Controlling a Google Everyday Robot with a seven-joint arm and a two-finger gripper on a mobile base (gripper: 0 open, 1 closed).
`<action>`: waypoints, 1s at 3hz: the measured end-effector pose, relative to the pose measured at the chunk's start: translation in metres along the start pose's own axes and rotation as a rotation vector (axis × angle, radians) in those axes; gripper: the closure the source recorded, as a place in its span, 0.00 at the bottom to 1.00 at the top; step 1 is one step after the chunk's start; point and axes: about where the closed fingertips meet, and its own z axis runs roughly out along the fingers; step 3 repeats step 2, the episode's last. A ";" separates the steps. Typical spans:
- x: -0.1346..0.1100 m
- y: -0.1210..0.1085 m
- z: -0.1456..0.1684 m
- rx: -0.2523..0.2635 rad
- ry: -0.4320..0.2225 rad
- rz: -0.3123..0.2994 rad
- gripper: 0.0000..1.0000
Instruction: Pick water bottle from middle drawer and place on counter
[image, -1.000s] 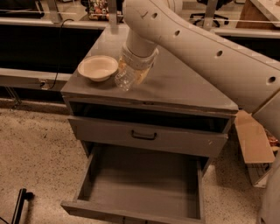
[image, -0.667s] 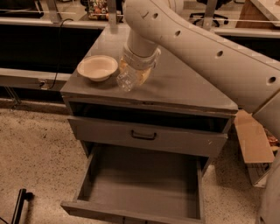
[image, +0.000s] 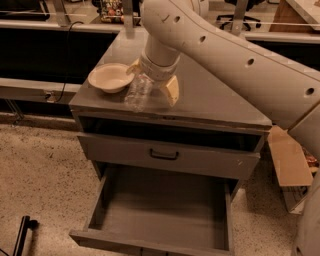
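The water bottle (image: 138, 93) is clear and crinkly and rests on the counter (image: 215, 95) near its front left edge, right of the bowl. My gripper (image: 153, 83) hangs over the bottle's upper end, at the end of the big white arm. Its pale fingers (image: 171, 91) are spread wide, one on each side, and the right one stands clear of the bottle. The middle drawer (image: 165, 210) is pulled out low in front of the cabinet, its bare grey floor showing.
A cream bowl (image: 111, 76) sits on the counter's left side, close to the bottle. A closed drawer front with a black handle (image: 164, 155) lies above the open drawer. A cardboard box (image: 290, 160) stands right of the cabinet. Two metal posts (image: 128, 17) rise behind.
The gripper's fingers have spread apart from around the bottle. The bottle now lies on the counter, free between them.
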 end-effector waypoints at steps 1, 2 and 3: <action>0.005 -0.001 -0.008 -0.006 0.011 -0.002 0.00; 0.020 0.003 -0.030 -0.012 0.030 0.009 0.00; 0.020 0.003 -0.030 -0.012 0.030 0.009 0.00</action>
